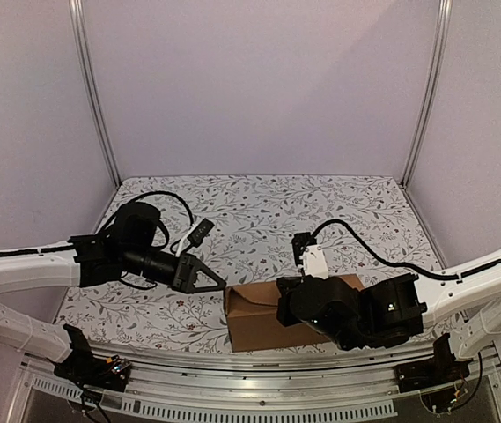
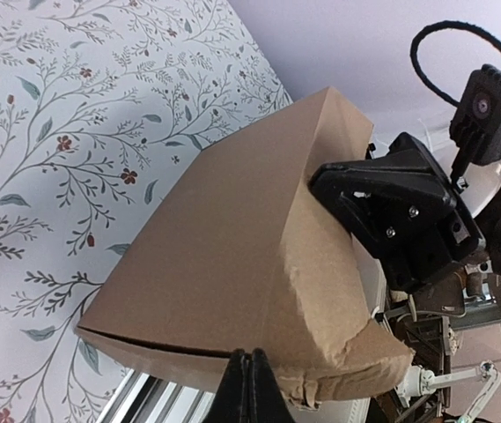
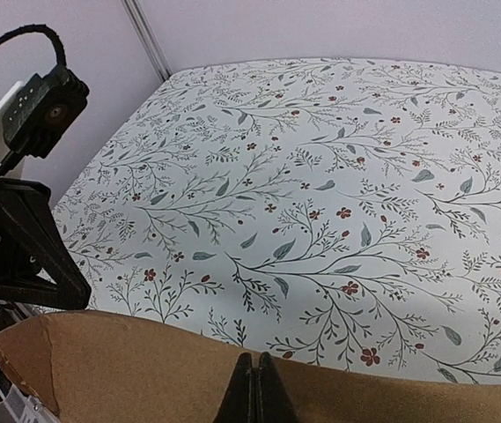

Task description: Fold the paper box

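The left fingers are pressed fully together, tips at the left end of the single paper box. The right fingers, likewise closed on nothing, rest against its top edge.

Table cover: we see a white cloth printed with leafy twigs and small red flowers.
Walls: we find plain pale panels on three sides.
Posts: metal uprights.
Rail: metal, along the near edge.
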You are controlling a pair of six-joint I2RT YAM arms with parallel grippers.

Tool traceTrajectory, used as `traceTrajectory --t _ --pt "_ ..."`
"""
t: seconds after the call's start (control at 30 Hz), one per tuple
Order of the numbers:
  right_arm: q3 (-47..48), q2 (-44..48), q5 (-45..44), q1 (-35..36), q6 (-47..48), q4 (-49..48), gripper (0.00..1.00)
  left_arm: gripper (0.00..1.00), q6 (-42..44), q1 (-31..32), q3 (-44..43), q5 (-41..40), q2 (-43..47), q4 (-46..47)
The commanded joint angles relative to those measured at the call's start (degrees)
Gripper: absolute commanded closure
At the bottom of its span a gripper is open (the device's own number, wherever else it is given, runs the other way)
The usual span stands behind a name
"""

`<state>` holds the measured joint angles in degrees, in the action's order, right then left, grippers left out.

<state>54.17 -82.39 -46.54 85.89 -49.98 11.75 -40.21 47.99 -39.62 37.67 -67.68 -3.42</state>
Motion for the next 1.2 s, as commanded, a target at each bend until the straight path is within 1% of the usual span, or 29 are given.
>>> traceTrajectory --t 0.0,0.2,0.37,0.47,0.57,0.67,0.73,0.83,0.9,1.0,1.17 --pt "-4.3 -5.0 6.8 0.2 -0.9 14.5 1.00 1.00 1.5 -0.5 -1.7 0.7 2.3 -7.7" --pt "-4.6 -4.8 6.9 0.1 -0.8 14.2 1.00 1.00 3.4 -0.7 -10.6 0.5 2.4 -7.7" --pt "-4.9 -4.8 7.2 0.1 -0.8 13.7 1.00 1.00 4.8 -0.7 -16.6 1.6 -0.8 -6.9" --pt "-4.9 -4.8 7.2 0.2 -0.7 13.6 1.00 1.00 4.4 -0.6 -17.9 3.1 -3.0 -6.6" --pt "-4.9 -5.1 7.3 0.1 -0.7 13.4 1.00 1.00 2.9 0.0 -16.5 5.7 -3.9 -5.8" --pt "-4.7 -5.5 7.3 0.0 -0.5 13.2 1.00 1.00 2.2 2.9 -13.0 8.0 -4.6 -6.8" --pt "-4.6 -5.7 7.3 0.1 -0.3 13.3 1.00 1.00 1.2 5.4 -7.6 7.7 -4.1 -7.0" --pt "-4.8 -5.7 7.2 0.1 -0.5 13.2 1.00 1.00 -1.7 5.8 0.6 6.6 -1.9 -6.0" --pt "-4.8 -5.8 7.2 0.1 -0.6 13.2 1.00 1.00 -3.6 5.8 4.0 6.9 0.2 -3.6" --pt "-4.6 -5.9 7.3 0.1 -0.7 13.3 1.00 1.00 -3.5 5.6 3.8 6.8 3.0 -4.1" --pt "-4.4 -5.9 7.3 0.1 -0.7 13.5 1.00 1.00 1.5 3.7 -3.2 5.3 3.5 -9.9"
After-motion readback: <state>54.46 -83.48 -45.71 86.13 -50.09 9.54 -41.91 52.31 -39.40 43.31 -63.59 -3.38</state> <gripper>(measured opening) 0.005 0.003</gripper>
